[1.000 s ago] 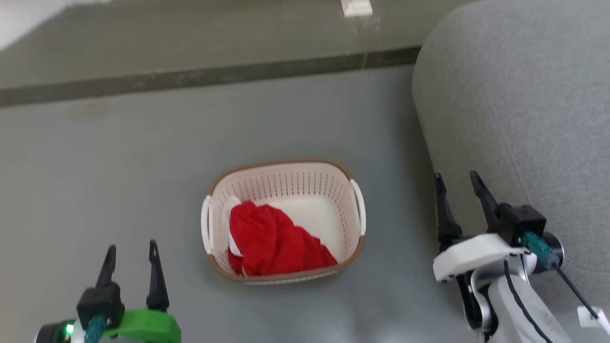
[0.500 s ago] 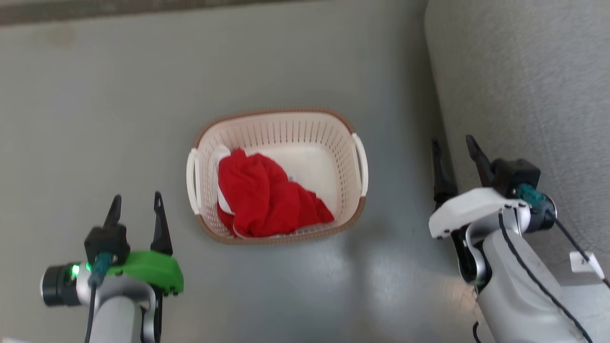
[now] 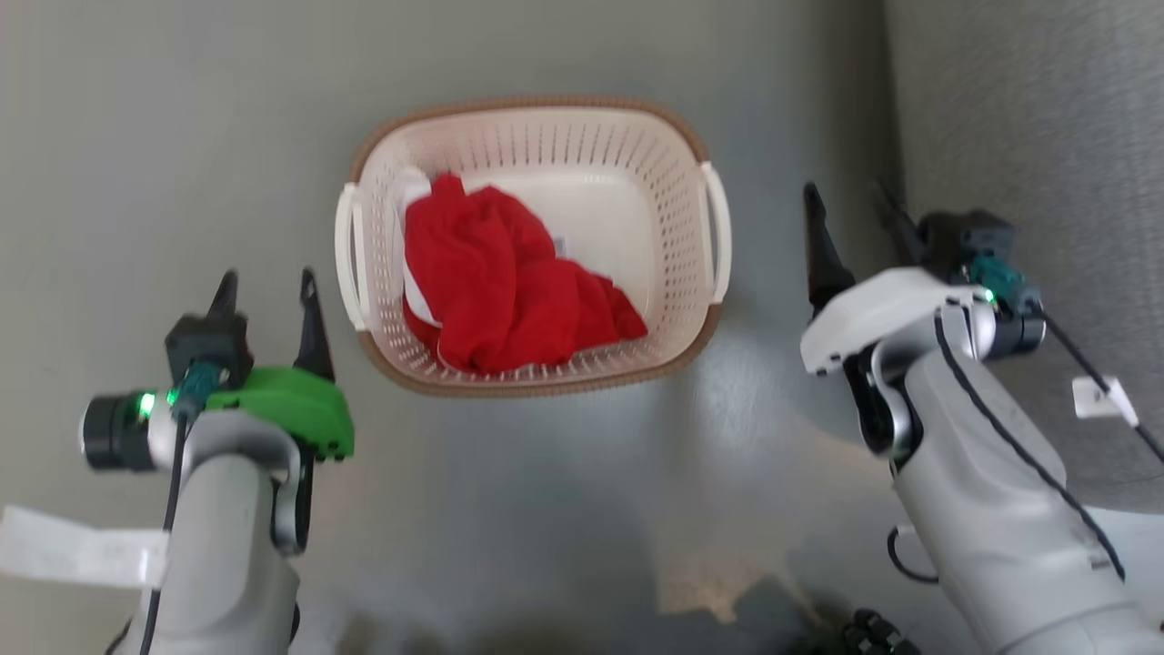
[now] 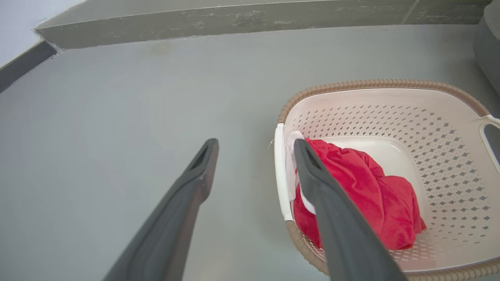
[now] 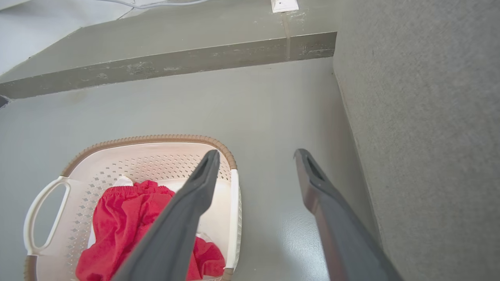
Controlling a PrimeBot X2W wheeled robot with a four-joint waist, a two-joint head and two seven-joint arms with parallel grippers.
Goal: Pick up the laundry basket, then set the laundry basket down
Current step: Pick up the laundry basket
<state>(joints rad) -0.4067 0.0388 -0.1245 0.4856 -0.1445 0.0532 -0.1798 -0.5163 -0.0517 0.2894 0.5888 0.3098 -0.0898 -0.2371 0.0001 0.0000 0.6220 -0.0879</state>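
The laundry basket (image 3: pixel 527 103), cream-white and perforated with a brown rim, stands on the grey floor with a red cloth (image 3: pixel 509 291) inside. My left gripper (image 3: pixel 266 277) is open just left of the basket's left handle (image 3: pixel 345 246), not touching it. My right gripper (image 3: pixel 846 191) is open to the right of the right handle (image 3: pixel 720 227), with a gap of floor between. In the left wrist view, the left gripper (image 4: pixel 256 144) points along the basket (image 4: pixel 390 117) beside its left edge. In the right wrist view, the right gripper (image 5: pixel 256 153) appears to straddle the basket's right rim.
A grey upholstered sofa (image 3: pixel 1028 109) rises close on the right, just beyond my right gripper. A dark baseboard and step (image 5: pixel 175 66) run across the far side, with a white plate (image 5: pixel 284 4) on the wall. Open floor (image 4: pixel 117 117) lies left of the basket.
The head camera has tilted down, so the basket sits higher and larger in view. Both open grippers have come closer to the basket's sides. The basket itself rests where it was.
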